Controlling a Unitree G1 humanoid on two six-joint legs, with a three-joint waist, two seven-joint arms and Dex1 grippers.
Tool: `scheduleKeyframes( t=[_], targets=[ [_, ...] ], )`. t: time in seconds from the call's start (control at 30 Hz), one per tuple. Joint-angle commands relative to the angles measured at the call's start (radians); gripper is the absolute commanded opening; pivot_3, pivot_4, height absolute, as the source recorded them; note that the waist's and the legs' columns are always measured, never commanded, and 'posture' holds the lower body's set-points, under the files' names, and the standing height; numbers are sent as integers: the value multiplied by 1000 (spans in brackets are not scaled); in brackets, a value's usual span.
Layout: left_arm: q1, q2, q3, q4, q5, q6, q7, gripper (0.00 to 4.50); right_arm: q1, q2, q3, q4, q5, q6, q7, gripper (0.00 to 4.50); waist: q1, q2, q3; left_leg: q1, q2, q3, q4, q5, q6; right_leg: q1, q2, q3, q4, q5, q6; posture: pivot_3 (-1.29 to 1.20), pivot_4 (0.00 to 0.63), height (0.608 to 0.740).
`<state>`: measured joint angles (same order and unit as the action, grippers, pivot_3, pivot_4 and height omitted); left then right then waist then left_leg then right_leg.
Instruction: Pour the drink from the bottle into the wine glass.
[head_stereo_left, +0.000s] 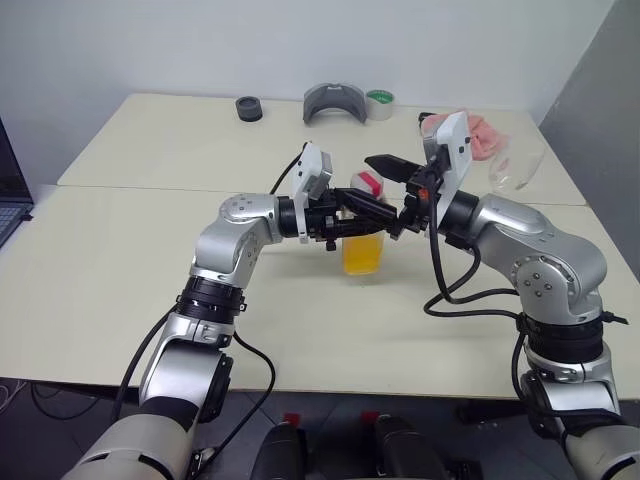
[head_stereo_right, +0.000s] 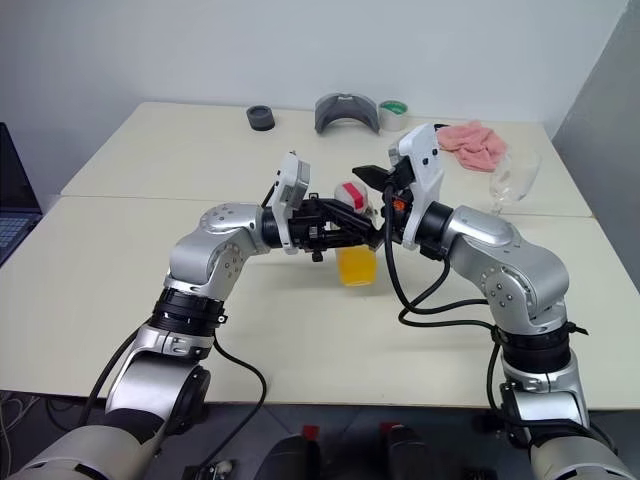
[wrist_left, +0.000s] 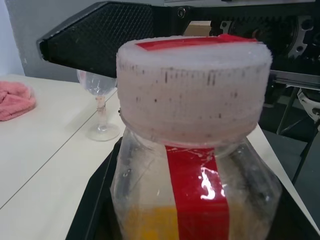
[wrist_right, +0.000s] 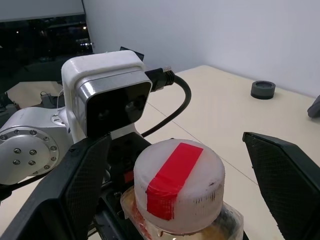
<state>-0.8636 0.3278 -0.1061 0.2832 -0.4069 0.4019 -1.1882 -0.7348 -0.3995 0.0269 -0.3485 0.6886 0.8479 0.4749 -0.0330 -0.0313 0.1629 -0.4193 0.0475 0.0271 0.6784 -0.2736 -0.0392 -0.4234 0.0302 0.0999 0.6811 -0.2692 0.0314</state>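
The left gripper (head_stereo_left: 368, 207) is clamped on the shoulders of the bottle (head_stereo_left: 363, 238), holding it upright above the table (head_stereo_left: 120, 290), near the centre. The right gripper (wrist_right: 175, 185) stands wide open with a finger either side of the cap (wrist_right: 179, 184), touching nothing I can make out. The wine glass (head_stereo_right: 514, 178) waits at about two o'clock from the bottle, well apart.

The bottle looks light, thin plastic, likely to give under pressure and slick at the label; the ribbed cap is the place to take hold for twisting. The drink (head_stereo_left: 362, 253) fills only the lower part (so little sloshing).

The head views show the glass's place on the table; the right wrist view alone shows the open fingers flanking the cap
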Motion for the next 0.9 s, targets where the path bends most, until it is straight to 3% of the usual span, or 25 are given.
scheduleKeyframes(
  t=[0.03,0.1,0.2,0.4,0.67,0.9],
  targets=[
    [-10,0,6,-23,1,-31,-2,1869,-14,-1,-28,-23,7,-14,9,4500,0,0,0,0,0,0,0,0,0,0,0,0,0,0,0,0,150,740],
    [-9,0,6,-21,3,-32,-4,1869,-14,0,-32,-26,12,-12,11,4500,0,0,0,0,0,0,0,0,0,0,0,0,0,0,0,0,150,740],
    [-8,-1,9,-20,6,-34,-4,1869,-13,-1,-33,-28,14,-10,13,3921,0,0,0,0,0,0,0,0,0,0,0,0,0,0,0,0,150,740],
    [-10,-1,10,-16,7,-38,-5,1869,-5,-7,-31,-34,13,-11,22,1896,0,0,0,0,0,0,0,0,0,0,0,0,0,0,0,0,150,740],
    [29,4,5,-84,-13,-11,-2,1869,11,-22,-29,-50,26,-42,89,1894,0,0,0,0,0,0,0,0,0,0,0,0,0,0,0,0,150,740],
    [114,39,-19,-284,-75,53,-38,1869,-9,-92,-17,7,79,-89,364,1894,1,0,0,0,0,-1,0,0,0,0,0,0,0,0,0,0,150,740]
  ],
)
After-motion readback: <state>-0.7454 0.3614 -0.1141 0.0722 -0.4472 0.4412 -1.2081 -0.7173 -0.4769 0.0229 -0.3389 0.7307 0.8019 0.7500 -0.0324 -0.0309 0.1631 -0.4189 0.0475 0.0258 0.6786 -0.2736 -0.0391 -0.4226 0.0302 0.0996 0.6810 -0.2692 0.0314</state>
